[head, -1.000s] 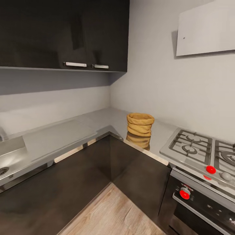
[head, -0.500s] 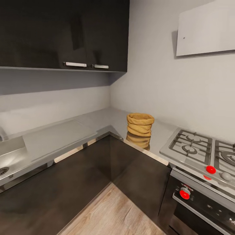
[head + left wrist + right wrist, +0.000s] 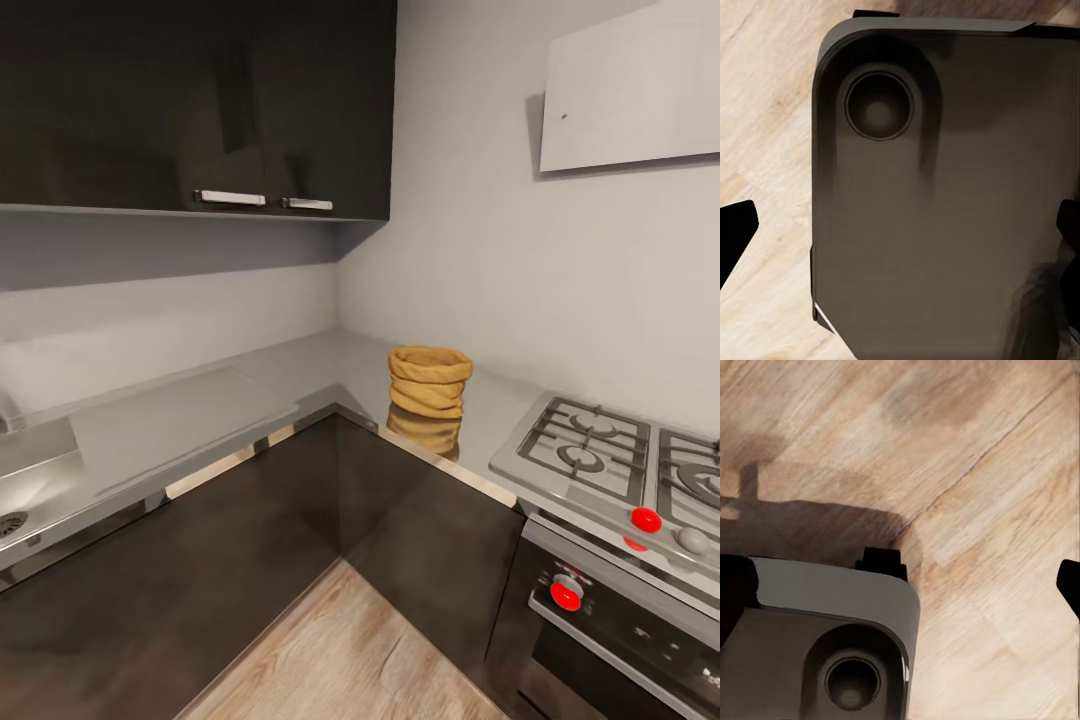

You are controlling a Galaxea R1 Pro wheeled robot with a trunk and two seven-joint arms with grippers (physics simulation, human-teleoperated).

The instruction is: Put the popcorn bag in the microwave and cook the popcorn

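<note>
The light grey countertop (image 3: 180,425) wraps the kitchen corner under dark wall cabinets (image 3: 195,100), with a steel gas hob (image 3: 600,450) at its right end. The popcorn bag (image 3: 429,380) stands upright on the countertop near the hob. Over the robot's dark base (image 3: 945,210) and wood floor (image 3: 990,472), the left gripper (image 3: 904,232) and the right gripper (image 3: 900,585) have their fingertips spread wide, holding nothing.

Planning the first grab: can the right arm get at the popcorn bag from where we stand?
Yes. The popcorn bag stands near the front edge of the countertop, beside the gas hob, nothing blocking it. But the right gripper points down at the wooden floor, fingers spread, so it needs raising first.
</note>
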